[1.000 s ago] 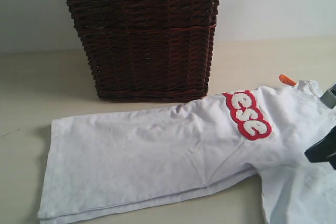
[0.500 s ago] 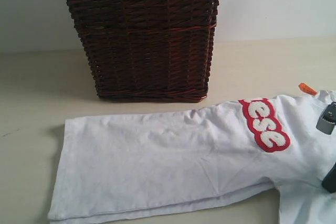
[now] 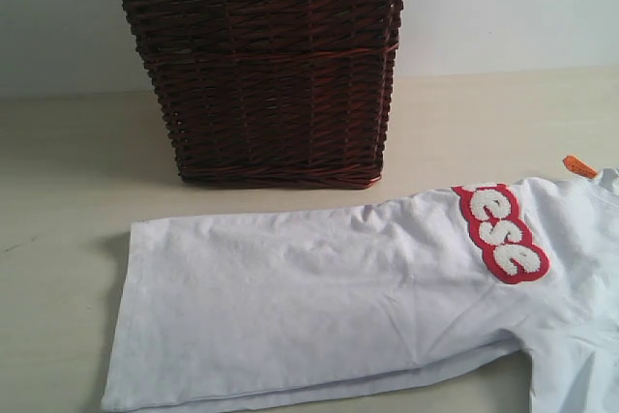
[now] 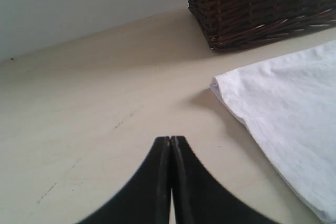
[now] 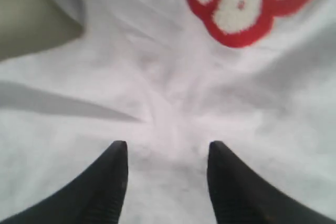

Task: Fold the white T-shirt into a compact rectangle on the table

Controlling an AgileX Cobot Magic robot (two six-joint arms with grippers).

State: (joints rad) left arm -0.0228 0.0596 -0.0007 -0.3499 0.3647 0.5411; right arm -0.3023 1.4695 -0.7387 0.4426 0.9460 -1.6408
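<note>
The one tall obstacle I see is the wicker basket (image 3: 256,74), standing toward the far edge of the table (image 3: 68,191), in front of the wall (image 3: 503,7). Bare surface lies open on both sides of it, widest on the left. There my left gripper (image 4: 170,141), jaws together, hangs over bare table just off the hem corner of the white T-shirt (image 3: 309,316). Between basket and shirt only a narrow strip is free. My right gripper (image 5: 167,153), jaws parted, has only flat cloth beneath.
</note>
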